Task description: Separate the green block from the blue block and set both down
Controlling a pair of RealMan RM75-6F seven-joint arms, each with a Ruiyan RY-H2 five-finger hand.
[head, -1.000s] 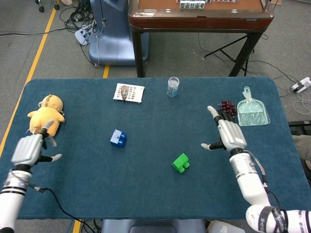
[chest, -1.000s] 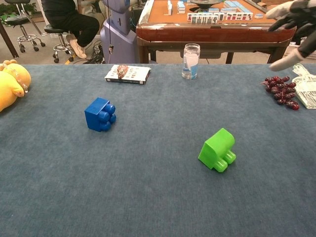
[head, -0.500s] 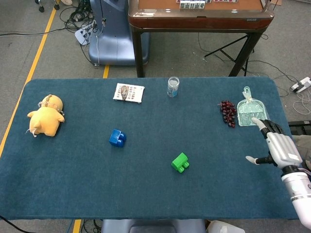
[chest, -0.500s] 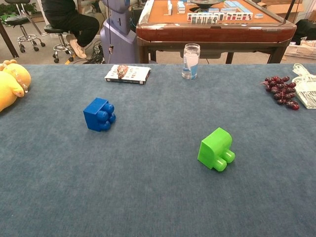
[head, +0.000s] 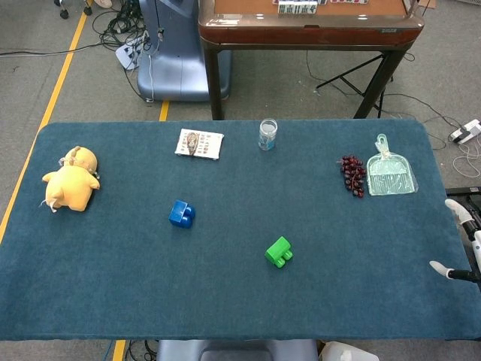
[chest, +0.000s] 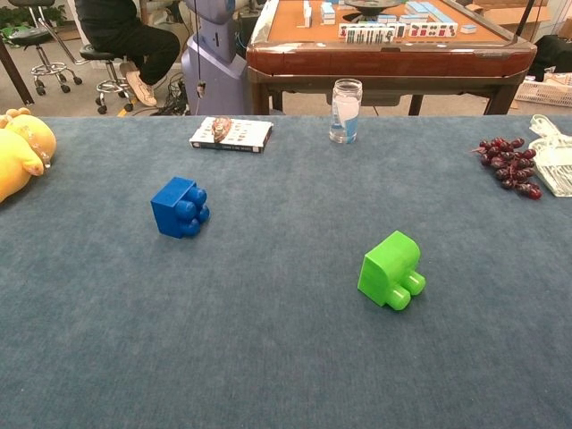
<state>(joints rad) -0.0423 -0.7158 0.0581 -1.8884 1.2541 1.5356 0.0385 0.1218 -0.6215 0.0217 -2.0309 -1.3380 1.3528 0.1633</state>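
The small green plastic block (head: pixel 279 252) lies on its side on the blue-carpeted desk (head: pixel 225 301), right of centre and toward the near edge, studs turned toward the near right. The small blue plastic block (head: pixel 181 213) lies on its side to the left and somewhat farther back, well apart from the green one. Neither block touches the other or any hand. Judged from this layout, the separation is complete and both blocks are set down; nothing of the task appears outstanding.

Right hand (head: pixel 464 248): only pale fingertips show at the right edge of the head view, one over the desk's edge and one just off it, spread apart and holding nothing. The rest of the hand is cut off by the frame. Left hand: absent from both views.

Governing relation: the green block lies well to the left of the right hand, and is the nearer of the two blocks to it. The blue block lies farther left still.

View comparison: the head view alone shows the right fingertips and the full desk outline. The chest view shows no hand, but shows the studs and resting attitude of each block far more clearly.

Other items: yellow plush toy (head: pixel 69 179) at far left; clear glass jar (head: pixel 267 134) at the back.
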